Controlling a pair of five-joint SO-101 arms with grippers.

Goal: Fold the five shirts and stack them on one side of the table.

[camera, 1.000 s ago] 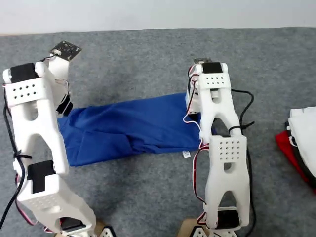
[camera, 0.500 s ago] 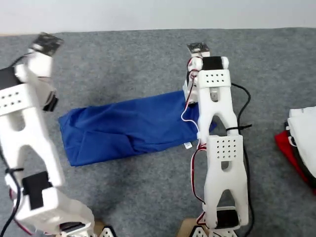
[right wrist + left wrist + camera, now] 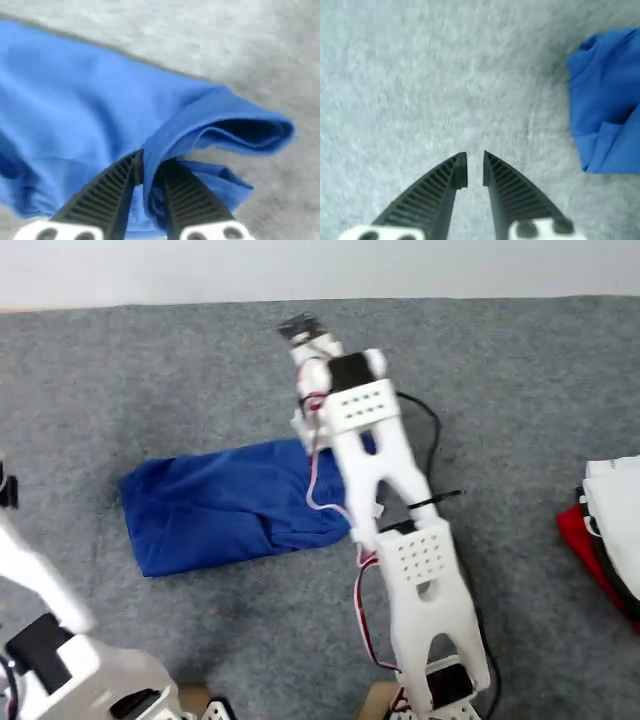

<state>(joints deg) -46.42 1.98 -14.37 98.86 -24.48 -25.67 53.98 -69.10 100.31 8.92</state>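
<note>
The bench [image 3: 520, 360], under grey felt-like matting that should grip cloth, meets a pale wall [image 3: 320, 270] at 12 o'clock. The blue shirt [image 3: 210, 505] lies toward 9 o'clock, likely light and limp, best pinched at corners. Folded shirts [image 3: 610, 530] sit at 3 o'clock. The right tool [image 3: 150, 166] clenches the blue shirt's 3 o'clock end. The left tool [image 3: 475, 167], released, hangs over bare bench.

Grey felt-like table cover [image 3: 520, 360]; pale plain wall [image 3: 300, 270] behind, even light.
</note>
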